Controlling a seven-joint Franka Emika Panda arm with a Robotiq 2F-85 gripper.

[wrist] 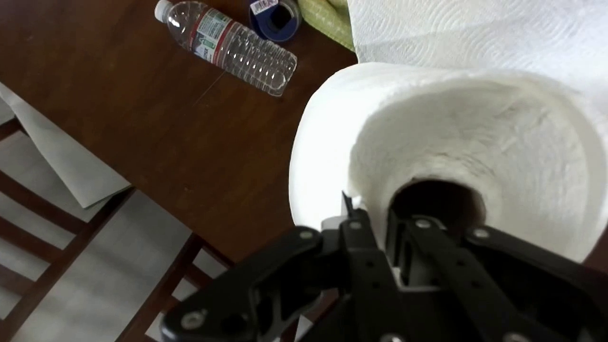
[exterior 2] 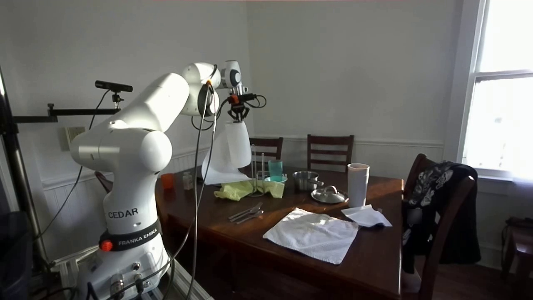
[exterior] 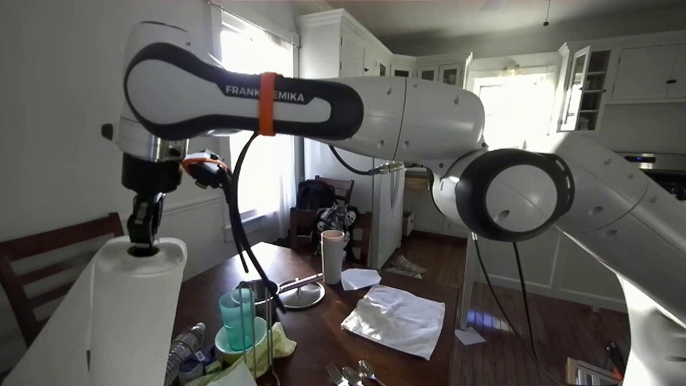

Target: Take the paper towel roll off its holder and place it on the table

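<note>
The white paper towel roll (exterior: 134, 321) hangs upright from my gripper (exterior: 143, 247), apart from its holder. In an exterior view the roll (exterior 2: 238, 146) shows above the table (exterior 2: 374, 250), with a loose sheet trailing down to the left. In the wrist view my gripper (wrist: 371, 216) is closed on the roll's wall, one finger in the core opening and one outside. The roll's top (wrist: 532, 190) fills the right of the wrist view. The wire holder (exterior 2: 263, 171) stands on the table beside the roll; its wires also show in an exterior view (exterior: 269, 332).
Near the roll are a plastic bottle (wrist: 237, 47), a blue ring-shaped item (wrist: 275, 23), a teal cup (exterior: 236, 316) and a yellow-green cloth (exterior 2: 233, 190). Farther off are a pot (exterior 2: 306, 181), a lid (exterior 2: 329, 194), a tall tumbler (exterior 2: 358, 185), cutlery (exterior 2: 246, 212) and a white cloth (exterior 2: 312, 235).
</note>
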